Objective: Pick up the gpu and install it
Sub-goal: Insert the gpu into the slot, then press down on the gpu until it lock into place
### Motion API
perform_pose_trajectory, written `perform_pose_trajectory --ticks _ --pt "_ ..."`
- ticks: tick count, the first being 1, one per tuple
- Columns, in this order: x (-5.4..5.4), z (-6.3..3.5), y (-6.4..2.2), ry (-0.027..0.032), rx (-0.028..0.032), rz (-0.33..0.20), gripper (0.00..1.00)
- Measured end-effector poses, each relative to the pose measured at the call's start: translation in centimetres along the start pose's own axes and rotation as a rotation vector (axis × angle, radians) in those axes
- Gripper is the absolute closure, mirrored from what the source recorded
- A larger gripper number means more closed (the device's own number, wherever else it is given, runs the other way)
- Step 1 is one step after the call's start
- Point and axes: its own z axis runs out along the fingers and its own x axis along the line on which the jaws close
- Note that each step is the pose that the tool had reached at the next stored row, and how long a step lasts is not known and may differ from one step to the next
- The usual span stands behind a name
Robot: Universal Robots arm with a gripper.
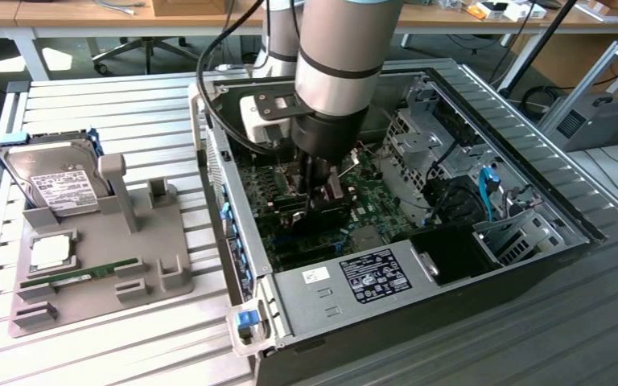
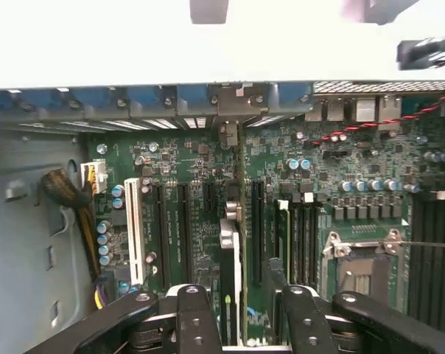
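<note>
The gpu point(image 2: 230, 251) stands on edge over the green motherboard point(image 2: 193, 214) inside the open computer case point(image 1: 320, 322). Its silver end bracket meets the case's rear slot panel point(image 2: 230, 110). My gripper point(image 2: 248, 310) straddles the card, one finger on each side, and is part open around it. In the exterior view the arm reaches straight down into the case, and the gripper point(image 1: 323, 201) is around the dark card point(image 1: 325, 217) low against the board among the expansion slots.
A grey fixture point(image 1: 170, 281) on the exterior view's left holds a hard drive point(image 1: 57, 181), a processor chip point(image 1: 49, 253) and a memory stick point(image 1: 78, 273). The power supply point(image 1: 368, 277), drive cage point(image 1: 427, 129) and case walls stand clear of the gripper. A cable bundle point(image 2: 68, 195) lies by the slots.
</note>
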Motion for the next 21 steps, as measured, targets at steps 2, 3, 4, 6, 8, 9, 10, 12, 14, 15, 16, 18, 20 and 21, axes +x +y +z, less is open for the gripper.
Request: perform_pose_trajectory --ticks 2,3,4,6,8,9,10,12,14,15,16,18,20,21 --pt "0.0 -0.76 -0.03 0.0001 0.0002 0.0 0.6" --pt "-0.1 -1.22 -0.05 0.0 0.0005 0.0 0.6" --pt "-0.1 -1.68 -0.07 0.0 0.0006 0.0 0.6" --pt "-0.1 -2.6 -0.11 0.0001 0.0008 0.0 0.6" --pt "-0.1 -2.9 -0.12 0.0001 0.0009 0.0 0.6" --pt "-0.2 -2.95 -0.13 -0.0001 0.001 0.0 0.6" --pt "-0.2 -2.94 -0.13 -0.0002 0.0011 0.0 0.6" --pt "-0.2 -2.96 -0.13 0.0 0.0009 0.0 0.6" --pt "-0.2 -2.96 -0.13 0.0 0.0009 0.0 0.6" --pt "-0.2 -2.95 -0.13 -0.0001 0.001 0.0 0.6" --pt "-0.2 -2.95 -0.13 0.0 0.0009 0.0 0.6" --pt "-0.2 -2.95 -0.13 0.0 0.001 0.0 0.6" --pt "-0.2 -2.95 -0.13 0.0 0.001 0.0 0.6" --pt "-0.2 -2.95 -0.13 0.0 0.0009 0.0 0.6"
